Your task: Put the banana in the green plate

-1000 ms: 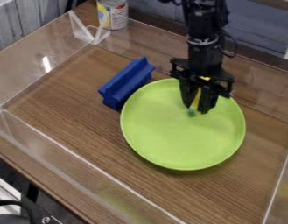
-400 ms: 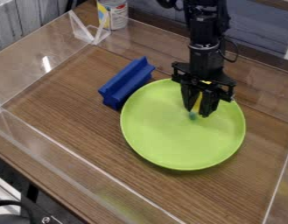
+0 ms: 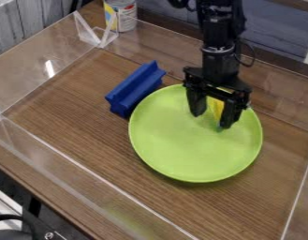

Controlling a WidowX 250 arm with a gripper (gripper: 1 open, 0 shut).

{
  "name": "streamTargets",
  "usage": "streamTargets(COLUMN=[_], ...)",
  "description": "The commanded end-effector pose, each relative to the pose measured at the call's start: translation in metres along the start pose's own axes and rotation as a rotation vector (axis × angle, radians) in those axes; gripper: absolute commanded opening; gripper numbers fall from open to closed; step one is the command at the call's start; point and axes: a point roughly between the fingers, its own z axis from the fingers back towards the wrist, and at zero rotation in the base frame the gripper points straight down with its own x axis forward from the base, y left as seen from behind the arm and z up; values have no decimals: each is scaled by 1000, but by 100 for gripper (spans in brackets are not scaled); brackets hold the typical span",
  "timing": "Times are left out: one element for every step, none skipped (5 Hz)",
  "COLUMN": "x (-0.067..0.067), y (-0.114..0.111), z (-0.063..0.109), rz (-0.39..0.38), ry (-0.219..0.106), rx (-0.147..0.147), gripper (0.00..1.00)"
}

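Observation:
The green plate (image 3: pixel 182 145) lies right of centre on the wooden table. Over its far right part stands my gripper (image 3: pixel 215 105), pointing straight down with its fingers spread apart, open. Between and just below the fingers shows the yellow banana (image 3: pixel 224 116), resting on the plate near its back rim. Whether the fingers still touch it I cannot tell. The black arm rises from the gripper toward the top edge.
A blue rectangular block (image 3: pixel 134 87) lies just left of the plate's rim. Clear plastic walls (image 3: pixel 44 66) ring the table. A can (image 3: pixel 119 13) and a clear stand sit at the back left behind the wall.
The fingers were shut on the banana over the plate; they have now spread apart and the banana lies on the plate.

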Motion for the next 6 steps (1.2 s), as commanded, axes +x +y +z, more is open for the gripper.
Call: streamTargets(x=[10, 9, 5, -2, -11, -16], y=[-4, -4, -2, 4, 19, 42], z=[35, 41, 61, 92, 109, 113], rz=[-19, -21, -8, 18, 40, 41], ry=[-113, -129, -162, -211, -224, -224], rx=[14, 20, 33, 55, 75, 114], gripper=[100, 100, 100, 100, 100, 100])
